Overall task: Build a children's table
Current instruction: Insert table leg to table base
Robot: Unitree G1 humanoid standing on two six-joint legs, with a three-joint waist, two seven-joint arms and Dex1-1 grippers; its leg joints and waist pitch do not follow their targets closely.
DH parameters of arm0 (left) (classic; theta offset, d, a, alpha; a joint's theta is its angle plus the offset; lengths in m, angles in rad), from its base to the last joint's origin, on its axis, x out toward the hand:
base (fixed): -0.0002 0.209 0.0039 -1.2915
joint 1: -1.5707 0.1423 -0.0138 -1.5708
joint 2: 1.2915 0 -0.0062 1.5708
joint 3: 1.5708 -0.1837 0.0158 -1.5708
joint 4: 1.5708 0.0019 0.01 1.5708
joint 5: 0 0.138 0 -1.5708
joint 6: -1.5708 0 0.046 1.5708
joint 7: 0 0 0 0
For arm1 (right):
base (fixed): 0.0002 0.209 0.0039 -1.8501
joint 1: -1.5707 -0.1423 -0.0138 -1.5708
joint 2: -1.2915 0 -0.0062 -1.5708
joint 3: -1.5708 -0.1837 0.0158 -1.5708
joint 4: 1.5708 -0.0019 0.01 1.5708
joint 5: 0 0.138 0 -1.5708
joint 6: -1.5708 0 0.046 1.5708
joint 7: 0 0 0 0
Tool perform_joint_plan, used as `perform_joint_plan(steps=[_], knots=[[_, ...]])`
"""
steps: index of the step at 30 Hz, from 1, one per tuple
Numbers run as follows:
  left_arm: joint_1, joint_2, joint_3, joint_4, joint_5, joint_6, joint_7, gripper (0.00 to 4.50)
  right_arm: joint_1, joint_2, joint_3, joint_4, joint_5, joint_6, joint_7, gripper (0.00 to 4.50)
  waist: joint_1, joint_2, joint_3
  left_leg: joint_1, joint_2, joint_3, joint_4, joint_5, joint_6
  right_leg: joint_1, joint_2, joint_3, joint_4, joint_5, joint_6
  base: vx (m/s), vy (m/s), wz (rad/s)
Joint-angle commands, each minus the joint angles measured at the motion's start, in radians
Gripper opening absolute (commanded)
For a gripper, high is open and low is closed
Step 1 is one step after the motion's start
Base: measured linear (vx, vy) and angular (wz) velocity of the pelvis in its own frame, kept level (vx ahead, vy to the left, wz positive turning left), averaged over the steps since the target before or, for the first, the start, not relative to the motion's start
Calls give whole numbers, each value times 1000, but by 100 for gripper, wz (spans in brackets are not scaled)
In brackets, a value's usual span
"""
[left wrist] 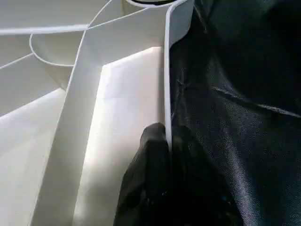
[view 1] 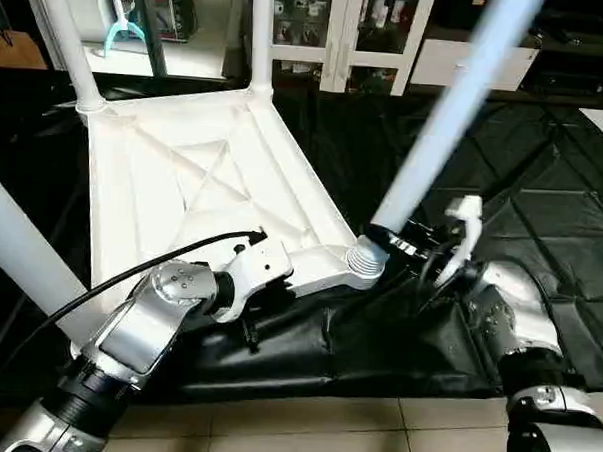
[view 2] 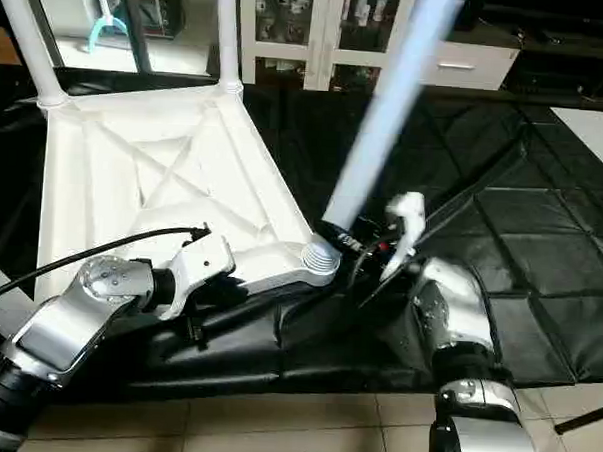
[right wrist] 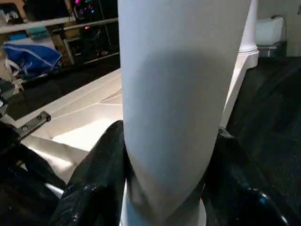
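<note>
Closest to you are your two silver forearms coming up from the bottom edge over a strip of tiled floor. Your left gripper is pinched shut on the thin rim of the table top, one black finger on the inside of the rim and one on the outside against the black sheet. From the head camera you can see that arm reaching in at the near edge of the top, just beside the near right corner.

Your right gripper is wrapped around a leg, with a black finger on each side of the tube, clamped low down near its threaded end. That end sits right at the round corner socket on the near right corner; you can't tell if it's actually seated. The leg leans up and away to the right.

The table top lies upside down on the black sheet, ribbed side up, diagonal ribs crossing in the middle. Another leg rises at the near left. Further back, two more legs stand in the far corners, one on the left and one on the right. Behind all that is a white cabinet with glass doors.
</note>
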Motion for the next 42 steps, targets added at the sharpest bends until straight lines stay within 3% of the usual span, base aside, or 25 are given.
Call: perform_joint_plan(steps=[1,8,15,24,32,36,39,42], knots=[[16,-14,-32,33,-1,-1,-1,0,69,-19,71,22,-76,-1,23,187,-3,-7,-46,-4,6,10,-64,-115,80,48,-59,50,-96,-158,-226,0,0,0],[15,-12,-31,33,-1,-1,-4,0,97,-49,149,1,-150,-29,74,187,0,-11,-43,-4,5,9,-67,-131,75,47,-59,50,-103,-209,-208,0,0,0],[13,-12,-30,35,2,-3,-9,0,112,-79,215,2,-192,4,107,187,0,-11,-41,-1,7,10,-70,-149,70,43,-58,51,-108,-232,-201,0,0,0],[13,-12,-33,33,4,-2,-12,0,136,-73,214,-16,-173,24,105,187,0,-12,-42,-2,8,8,-76,-163,64,43,-57,52,-109,-220,-199,0,0,0],[13,-9,-36,33,3,-1,-14,0,144,-66,200,-11,-154,45,76,187,-1,-10,-37,-1,9,7,-81,-205,51,39,-58,53,-117,-277,-182,0,0,0],[12,-24,-37,29,0,26,-2,0,119,-24,163,31,-166,63,-93,187,-4,-7,-34,-1,10,5,-87,-215,37,36,-60,52,-120,-301,-174,0,0,0],[11,-31,-42,24,0,29,0,0,115,3,150,44,-170,80,-175,187,-14,-7,-30,2,10,1,-92,-277,17,29,-59,52,-129,-381,-149,0,0,0],[11,-31,-44,20,0,30,-1,0,117,18,148,44,-170,89,-204,187,-21,-4,-31,0,10,-3,-95,-302,7,29,-60,52,-131,-400,-141,0,0,0]])
